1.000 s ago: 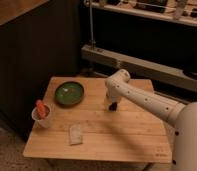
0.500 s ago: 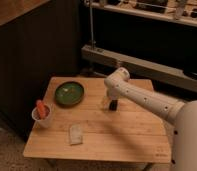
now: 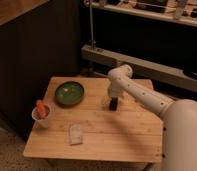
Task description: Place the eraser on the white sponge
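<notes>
The white sponge [image 3: 75,134] lies flat on the wooden table [image 3: 127,135], near the front left. My gripper [image 3: 112,104] points down over the table's middle back, right of the green bowl and well behind and to the right of the sponge. A small black block, apparently the eraser [image 3: 112,106], shows at the gripper's tip, at or just above the tabletop. I cannot tell whether it is held.
A green bowl [image 3: 68,93] sits at the back left of the table. A white cup with an orange carrot [image 3: 41,114] stands at the left edge. A metal rack [image 3: 142,62] runs behind the table, and a dark wall is to the left.
The gripper stays over the same spot at the table's middle back. Nothing else has visibly moved.
</notes>
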### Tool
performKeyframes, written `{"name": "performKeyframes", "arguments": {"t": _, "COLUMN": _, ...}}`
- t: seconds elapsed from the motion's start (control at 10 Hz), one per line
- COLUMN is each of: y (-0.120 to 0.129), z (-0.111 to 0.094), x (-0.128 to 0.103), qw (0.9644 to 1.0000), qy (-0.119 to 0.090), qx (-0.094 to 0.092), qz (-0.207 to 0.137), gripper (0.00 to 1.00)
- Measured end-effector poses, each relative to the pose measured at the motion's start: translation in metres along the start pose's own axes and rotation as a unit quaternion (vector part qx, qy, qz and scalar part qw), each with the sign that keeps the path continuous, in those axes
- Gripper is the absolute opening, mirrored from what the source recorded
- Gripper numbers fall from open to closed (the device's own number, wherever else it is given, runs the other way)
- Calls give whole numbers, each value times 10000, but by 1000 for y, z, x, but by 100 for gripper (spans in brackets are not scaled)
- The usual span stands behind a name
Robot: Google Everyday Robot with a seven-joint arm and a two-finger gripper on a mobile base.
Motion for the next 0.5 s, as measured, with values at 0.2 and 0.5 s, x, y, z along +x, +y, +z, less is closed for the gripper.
{"name": "performKeyframes", "arguments": {"t": 0.2, "y": 1, "z": 4, "x": 1, "qw": 9999, "qy": -132, "qx": 42, "qz": 23, "gripper": 80}}
{"name": "performKeyframes", "arguments": {"t": 0.5, "y": 4, "z": 17, "x": 0, "qw": 9980, "qy": -605, "qx": 188, "qz": 75, "gripper": 61}}
